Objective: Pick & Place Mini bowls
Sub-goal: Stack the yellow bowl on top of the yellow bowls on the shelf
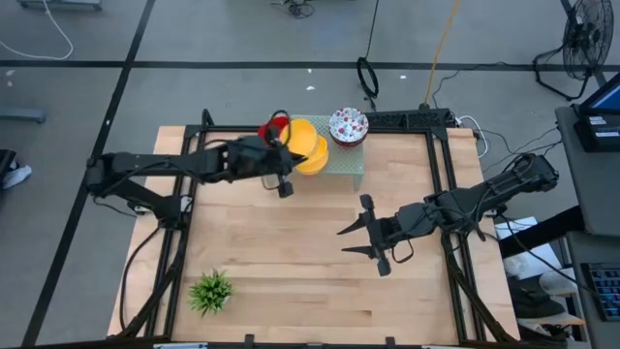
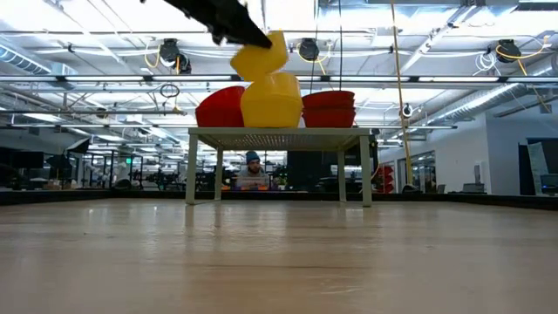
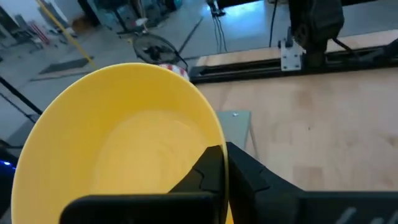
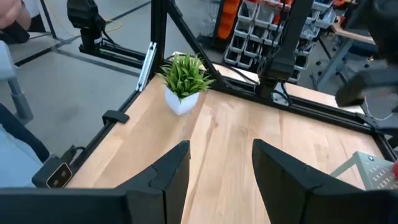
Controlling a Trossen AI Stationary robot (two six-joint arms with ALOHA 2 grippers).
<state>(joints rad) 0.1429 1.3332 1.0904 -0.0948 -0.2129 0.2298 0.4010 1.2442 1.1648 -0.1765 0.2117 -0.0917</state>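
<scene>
above the wooden counter (image 1: 291,262) the left hand (image 1: 284,173) is pinched tight on the rim of a yellow mini bowl (image 3: 124,149), lifted over the small stand (image 2: 277,135) of red, yellow and speckled mini bowls, partly hiding the red one, while the right hand (image 1: 356,237) hangs spread and empty mid-counter.

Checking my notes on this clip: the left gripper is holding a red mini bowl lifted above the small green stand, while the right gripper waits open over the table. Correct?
Not quite. The bowl in the left gripper is a yellow mini bowl, not red, as the left wrist view shows. It is lifted above the green stand, and the right gripper waits open.
</scene>
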